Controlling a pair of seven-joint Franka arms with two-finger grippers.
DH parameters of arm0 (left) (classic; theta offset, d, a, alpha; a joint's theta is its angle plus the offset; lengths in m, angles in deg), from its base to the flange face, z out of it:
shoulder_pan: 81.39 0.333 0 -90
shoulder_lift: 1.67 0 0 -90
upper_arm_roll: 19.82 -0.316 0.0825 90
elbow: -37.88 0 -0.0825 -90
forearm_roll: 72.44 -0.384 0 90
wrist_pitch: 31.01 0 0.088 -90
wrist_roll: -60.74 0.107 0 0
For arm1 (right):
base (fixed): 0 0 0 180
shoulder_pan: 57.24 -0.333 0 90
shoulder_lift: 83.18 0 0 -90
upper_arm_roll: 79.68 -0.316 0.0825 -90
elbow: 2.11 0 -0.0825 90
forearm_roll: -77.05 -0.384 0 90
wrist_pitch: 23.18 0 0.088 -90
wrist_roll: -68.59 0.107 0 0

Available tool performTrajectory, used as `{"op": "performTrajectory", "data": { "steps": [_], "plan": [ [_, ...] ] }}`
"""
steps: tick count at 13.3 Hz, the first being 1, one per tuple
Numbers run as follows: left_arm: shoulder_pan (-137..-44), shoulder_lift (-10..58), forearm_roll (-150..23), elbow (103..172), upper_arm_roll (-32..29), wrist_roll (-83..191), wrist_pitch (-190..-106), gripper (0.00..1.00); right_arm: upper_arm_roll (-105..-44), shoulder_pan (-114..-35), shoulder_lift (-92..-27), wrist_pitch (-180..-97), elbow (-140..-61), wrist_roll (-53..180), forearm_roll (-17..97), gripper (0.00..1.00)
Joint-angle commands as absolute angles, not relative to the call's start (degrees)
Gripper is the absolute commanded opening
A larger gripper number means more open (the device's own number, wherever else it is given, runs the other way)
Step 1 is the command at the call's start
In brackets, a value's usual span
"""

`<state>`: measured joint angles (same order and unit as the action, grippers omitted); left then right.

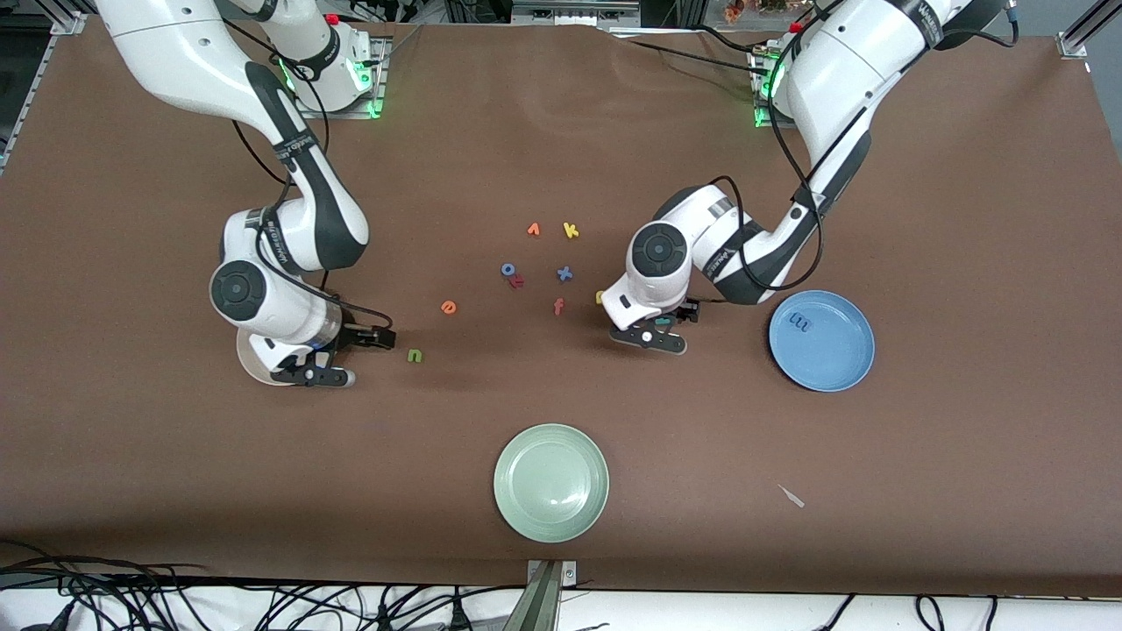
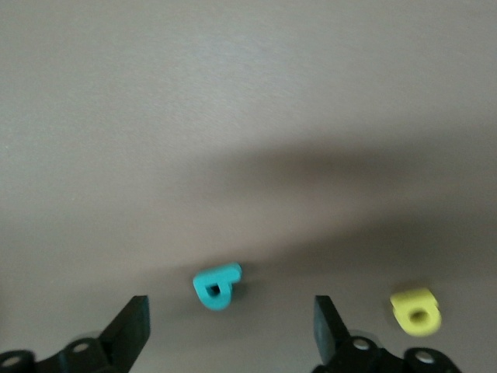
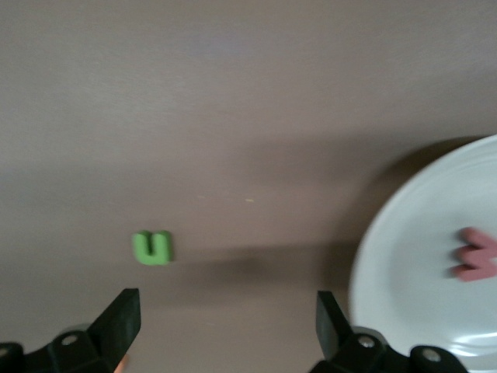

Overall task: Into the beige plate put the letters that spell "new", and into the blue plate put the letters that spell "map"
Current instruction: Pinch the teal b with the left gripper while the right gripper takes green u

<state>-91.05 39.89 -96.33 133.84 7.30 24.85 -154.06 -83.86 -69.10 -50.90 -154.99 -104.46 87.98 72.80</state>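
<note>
The front view looks steeply down from high across the worktop [image 1: 561, 131], facing the arm bases along the upper edge of the frame and taking in the whole brown surface. Each wrist view sits close above the worktop, its own fingers [image 2: 132, 326] [image 3: 124, 322] at the lower edge. The left wrist view shares the teal p [image 2: 217, 285] [image 1: 663, 320] with the front view; the right wrist view shares the green n [image 3: 153, 248] [image 1: 415, 355].

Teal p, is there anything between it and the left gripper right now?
Nothing visible. The teal p lies on bare table between the open fingers of the left gripper, which hangs right over it. The yellow a lies off to one side.
</note>
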Motion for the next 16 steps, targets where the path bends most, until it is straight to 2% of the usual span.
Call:
{"op": "performTrajectory", "data": {
  "steps": [1,4,7,10,12,14,16],
  "plan": [
    [-87.47,39.29,-98.46,138.67,7.87,21.55,-160.36,0.92,-85.21,-70.24,-46.8,-156.77,-100.64,94.4,71.87,1.0],
    [-87.11,39.11,-98.46,140.27,7.87,21.28,-162.94,0.89,-85.21,-72.35,-44.77,-159.06,-100.46,99.69,72.04,1.0],
    [-87.19,39.2,-98.46,140.36,7.87,19.87,-162.94,0.73,-85.21,-73.14,-43.28,-158.89,-99.15,100.4,72.04,1.0],
    [-86.76,39.29,-98.46,140.89,7.95,19.26,-162.94,0.71,-85.13,-73.67,-42.75,-158.8,-99.15,100.4,72.22,0.99],
    [-86.58,39.29,-98.46,141.06,7.95,18.38,-162.94,0.69,-85.04,-73.59,-42.13,-158.89,-99.15,100.31,72.83,0.91],
    [-86.67,39.29,-98.37,141.06,7.95,17.07,-162.94,0.67,-85.04,-73.59,-42.04,-158.89,-99.15,100.31,72.83,0.76],
    [-86.67,39.29,-98.37,141.06,7.95,16.88,-163.03,0.59,-84.95,-73.5,-41.96,-158.89,-99.15,100.31,72.83,0.64]
  ]
}}
